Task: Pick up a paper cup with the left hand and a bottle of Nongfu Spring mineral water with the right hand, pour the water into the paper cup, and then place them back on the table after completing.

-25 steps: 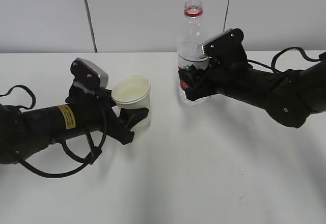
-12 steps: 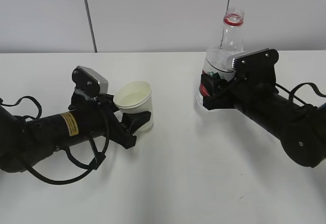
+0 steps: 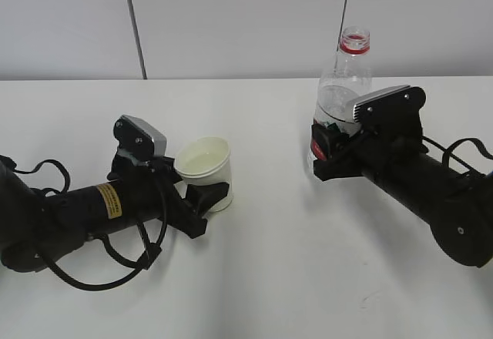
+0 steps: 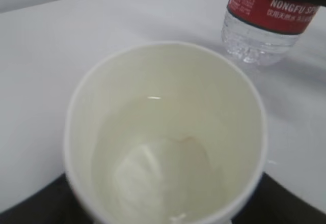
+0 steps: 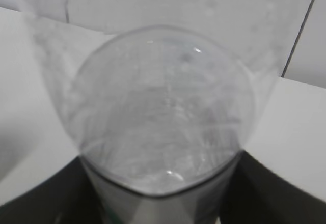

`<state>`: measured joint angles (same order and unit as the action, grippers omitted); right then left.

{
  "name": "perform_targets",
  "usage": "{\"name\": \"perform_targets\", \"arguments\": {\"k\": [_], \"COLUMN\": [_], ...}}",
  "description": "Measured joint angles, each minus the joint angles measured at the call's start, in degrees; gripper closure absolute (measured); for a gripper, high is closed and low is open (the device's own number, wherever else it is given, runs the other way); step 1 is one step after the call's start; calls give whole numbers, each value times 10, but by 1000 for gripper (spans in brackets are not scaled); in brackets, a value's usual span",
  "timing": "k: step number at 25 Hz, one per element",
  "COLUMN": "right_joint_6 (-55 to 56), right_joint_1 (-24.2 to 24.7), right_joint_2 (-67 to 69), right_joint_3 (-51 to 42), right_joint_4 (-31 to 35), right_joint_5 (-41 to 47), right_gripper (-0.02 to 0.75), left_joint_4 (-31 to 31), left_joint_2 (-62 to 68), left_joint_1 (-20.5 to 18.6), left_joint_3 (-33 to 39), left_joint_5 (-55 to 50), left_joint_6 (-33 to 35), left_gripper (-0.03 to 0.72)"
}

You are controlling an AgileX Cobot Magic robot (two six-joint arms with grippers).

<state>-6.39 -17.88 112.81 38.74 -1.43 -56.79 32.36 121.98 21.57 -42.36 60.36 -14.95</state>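
Note:
The white paper cup holds some water and sits tilted slightly in my left gripper, which is shut on its lower wall. In the left wrist view the paper cup fills the frame, with dark fingers at the bottom corners. The clear, uncapped Nongfu Spring bottle with a red label stands upright at the right, low over the table. My right gripper is shut on its lower body. The bottle fills the right wrist view between black fingers.
The bottle's red label and ribbed base show beyond the cup's rim, a hand's width apart from it. Black cables trail by both arms. A grey panelled wall bounds the table's far edge. A faint scuff mark lies near the front.
The right arm carried the bottle to the right and set it lower, still upright. The left arm brought the cup slightly down and to the right. Both grips stayed the same.

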Motion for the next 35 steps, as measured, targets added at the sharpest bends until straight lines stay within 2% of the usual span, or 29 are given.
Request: {"name": "perform_targets", "arguments": {"k": [7, 12, 16, 24, 35], "right_joint_6": [-2, -2, -3, -3, 6], "right_joint_1": [0, 0, 0, 0, 0], "right_joint_2": [23, 24, 25, 47, 64], "right_joint_3": [0, 0, 0, 0, 0], "right_joint_4": [-2, -6, -7, -10, -12], "right_joint_5": [-17, -20, -20, -26, -59], "right_gripper": [328, 328, 328, 328, 328], "left_joint_4": [1, 1, 1, 8, 12], "left_joint_2": [21, 21, 21, 18, 2], "left_joint_1": [0, 0, -1, -16, -17], "left_joint_3": [-1, -1, -1, 22, 59], "left_joint_5": [21, 18, 18, 21, 23], "left_joint_6": [0, 0, 0, 2, 17], "left_gripper": [244, 169, 147, 144, 144]}}
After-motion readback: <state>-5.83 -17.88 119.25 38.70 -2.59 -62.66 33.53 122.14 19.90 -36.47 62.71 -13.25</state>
